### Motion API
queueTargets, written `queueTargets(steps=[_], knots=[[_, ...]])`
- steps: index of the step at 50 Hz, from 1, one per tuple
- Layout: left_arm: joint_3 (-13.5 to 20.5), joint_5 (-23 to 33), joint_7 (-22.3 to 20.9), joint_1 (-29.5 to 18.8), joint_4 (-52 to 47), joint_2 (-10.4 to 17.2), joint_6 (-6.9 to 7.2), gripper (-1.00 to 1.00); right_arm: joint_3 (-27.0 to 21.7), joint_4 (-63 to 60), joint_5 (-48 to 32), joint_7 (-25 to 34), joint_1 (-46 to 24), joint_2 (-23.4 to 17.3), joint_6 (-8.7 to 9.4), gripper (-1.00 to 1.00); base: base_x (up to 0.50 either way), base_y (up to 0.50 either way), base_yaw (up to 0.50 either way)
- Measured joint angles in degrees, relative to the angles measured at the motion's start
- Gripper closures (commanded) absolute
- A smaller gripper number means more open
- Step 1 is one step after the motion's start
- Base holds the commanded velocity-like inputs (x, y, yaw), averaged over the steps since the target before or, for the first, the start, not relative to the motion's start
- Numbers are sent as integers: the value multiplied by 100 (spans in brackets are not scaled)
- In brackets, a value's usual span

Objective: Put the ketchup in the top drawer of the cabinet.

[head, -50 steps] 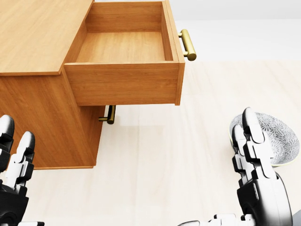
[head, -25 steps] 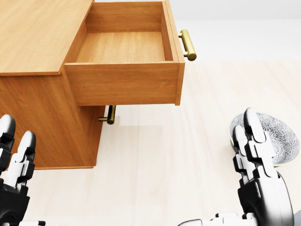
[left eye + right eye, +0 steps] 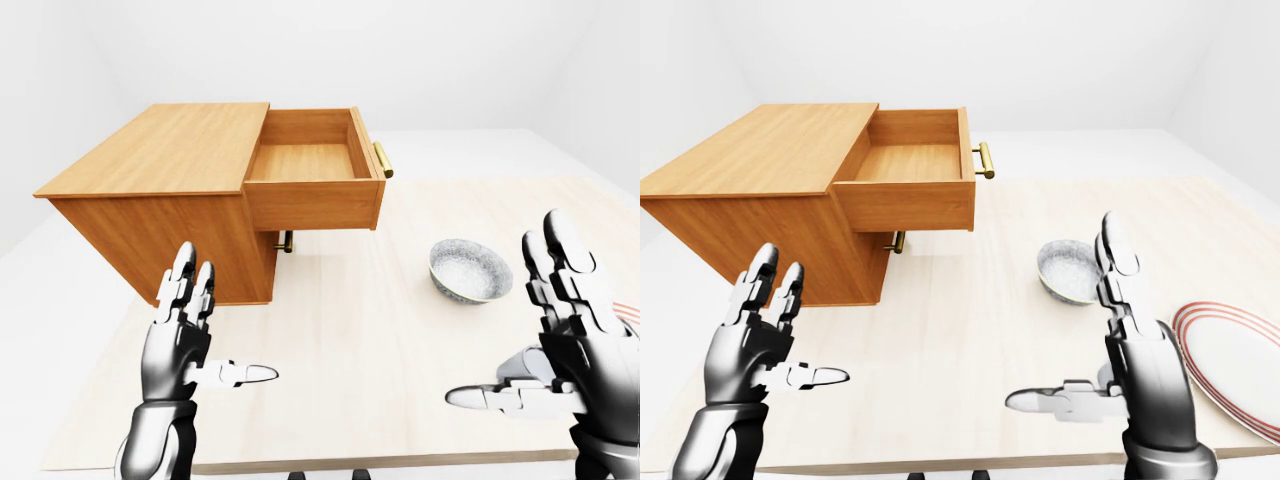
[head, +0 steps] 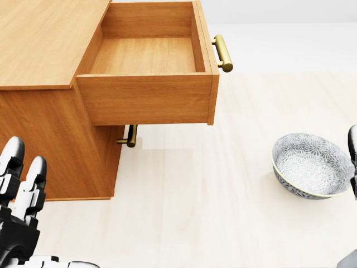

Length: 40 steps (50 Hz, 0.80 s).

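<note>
The wooden cabinet (image 3: 170, 200) stood at the far left corner of the pale worktop (image 3: 350, 330). Its top drawer (image 3: 312, 180) was pulled all the way out toward the right, and the inside was bare wood. A gold handle (image 4: 222, 53) stuck out from the drawer's front, and a second gold handle (image 4: 129, 136) peeked out underneath it (that one belonged to the lower drawer, which was closed).

A gray patterned bowl (image 4: 307, 164) sat near the right edge of the worktop. A plate with red rings (image 3: 1235, 365) lay close to the near right corner, beside the bowl but not touching it.

The left hand (image 3: 185, 335) hung over the near left part of the worktop, fingers spread wide and holding nothing. The right hand (image 3: 1135, 370) hung near the near right edge, also spread and holding nothing.

The ketchup did not show in any view.
</note>
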Motion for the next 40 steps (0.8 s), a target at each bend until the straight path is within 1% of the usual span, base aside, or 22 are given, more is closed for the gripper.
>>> queueTargets(steps=[4, 7, 10, 16, 30, 36, 40], knots=[[-3, -1, 4, 0, 28, 4, -4, -100, -684, -205, -78, 565, -151, 11, 0, -100, 0, 0, 0], [-10, 5, 10, -6, 54, 6, -15, -100, -1097, -205, -172, 951, -225, 33, 0, -100, 0, 0, 0], [-14, 6, 14, -5, 71, 8, -27, -100, -1400, -205, -366, 1324, -315, 37, 0, -100, 0, 0, 0], [-22, 6, 7, 20, 78, 4, -63, -100, -1831, -205, -893, 1940, -448, -14, 0, -100, 0, 0, 0], [-64, 48, 40, 4, 176, 10, -139, -100, -3035, 20, -1535, 1940, -679, -338, 0, -100, 0, 0, 0], [-91, 74, 63, -12, 229, 15, -179, -100, -3411, 237, -1679, 1940, -744, -496, 0, -100, 0, 0, 0], [-120, 100, 81, -16, 264, 19, -210, -100, -3572, 438, -1754, 1940, -763, -581, 0, -100, 0, 0, 0]])
